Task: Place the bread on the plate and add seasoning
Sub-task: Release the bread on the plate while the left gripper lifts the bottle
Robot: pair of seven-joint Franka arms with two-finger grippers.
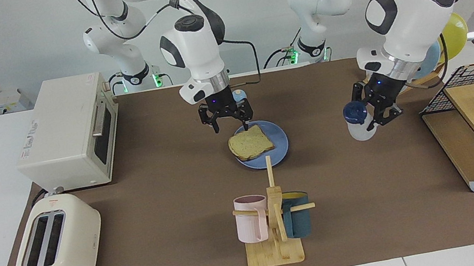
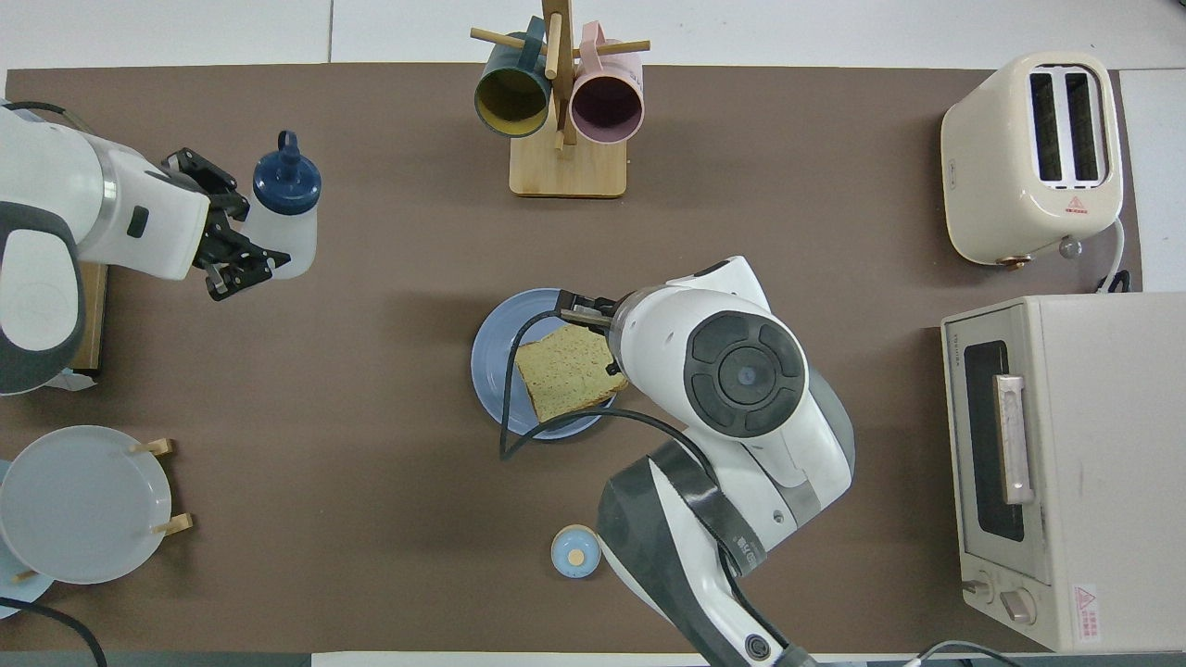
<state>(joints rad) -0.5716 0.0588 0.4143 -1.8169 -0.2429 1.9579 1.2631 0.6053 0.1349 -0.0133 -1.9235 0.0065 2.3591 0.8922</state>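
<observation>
Bread (image 1: 250, 143) is seen flat on the plate (image 1: 280, 144), just below the opened, empty right gripper (image 1: 227, 122). Seasoning (image 1: 357, 122) is clamped in the left gripper (image 1: 377, 103), well apart, toward the left arm's end; the plate lies sideways from it.

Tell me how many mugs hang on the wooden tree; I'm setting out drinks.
2. A pink mug hangs on the side toward the right arm's end of the table, and a dark teal mug on the side toward the left arm's. None looks hidden.
</observation>
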